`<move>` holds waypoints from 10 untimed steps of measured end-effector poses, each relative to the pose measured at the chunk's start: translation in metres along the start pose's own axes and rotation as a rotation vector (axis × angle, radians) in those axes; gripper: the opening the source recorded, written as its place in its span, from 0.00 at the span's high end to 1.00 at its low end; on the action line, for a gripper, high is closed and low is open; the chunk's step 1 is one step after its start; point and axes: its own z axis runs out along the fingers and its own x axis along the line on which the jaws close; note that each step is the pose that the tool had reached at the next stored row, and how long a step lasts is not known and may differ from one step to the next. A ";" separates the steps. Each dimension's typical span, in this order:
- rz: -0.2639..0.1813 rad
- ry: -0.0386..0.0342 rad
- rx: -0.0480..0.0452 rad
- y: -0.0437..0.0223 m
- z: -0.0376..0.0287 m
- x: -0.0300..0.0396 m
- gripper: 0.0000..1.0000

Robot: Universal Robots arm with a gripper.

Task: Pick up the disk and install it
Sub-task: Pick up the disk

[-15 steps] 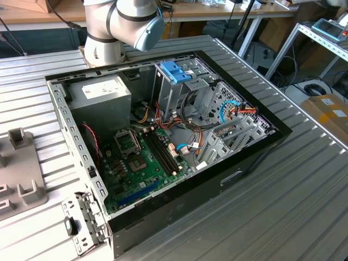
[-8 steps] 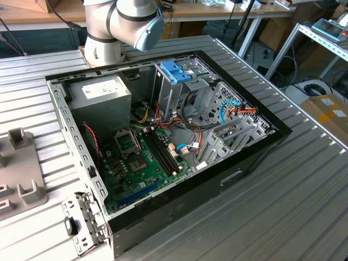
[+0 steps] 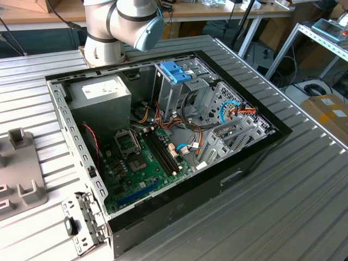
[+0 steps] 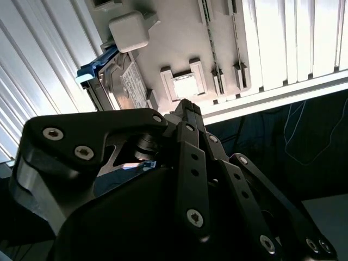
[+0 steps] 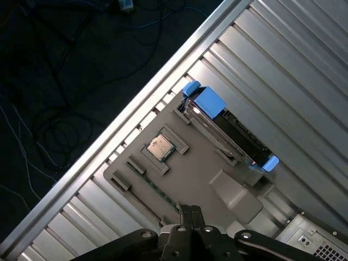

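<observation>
Above the ribbed table [image 5: 288,60], we judged our empty, pinched-together gripper [image 5: 187,208] needed opening and squaring to the disk [image 5: 228,130] standing on edge.

An open computer case [image 3: 217,190] is lying on the slatted table [image 3: 304,217], a grey fixture tray [image 3: 27,168] sitting at the exterior view's left.

We see the disk [image 5: 225,128] standing on its long edge in a slot of a grey holder plate [image 5: 201,174], with blue rails at both ends. A square chip [image 5: 161,147] sits in a recess of the same plate. The plate lies on the ribbed worktop [image 5: 293,65]. Our hand [image 5: 190,209] hangs over the plate, apart from the disk, its fingertips pressed together around nothing. Cables [image 5: 49,130] trail across the dark floor [image 5: 81,49].
</observation>
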 end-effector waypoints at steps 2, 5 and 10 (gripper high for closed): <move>-0.003 0.0001 0.0001 0.0000 0.0000 0.0000 0.90; -0.010 0.0003 0.0003 0.0000 0.0000 0.0000 0.90; -0.018 0.0005 0.0007 0.0000 0.0000 0.0000 0.90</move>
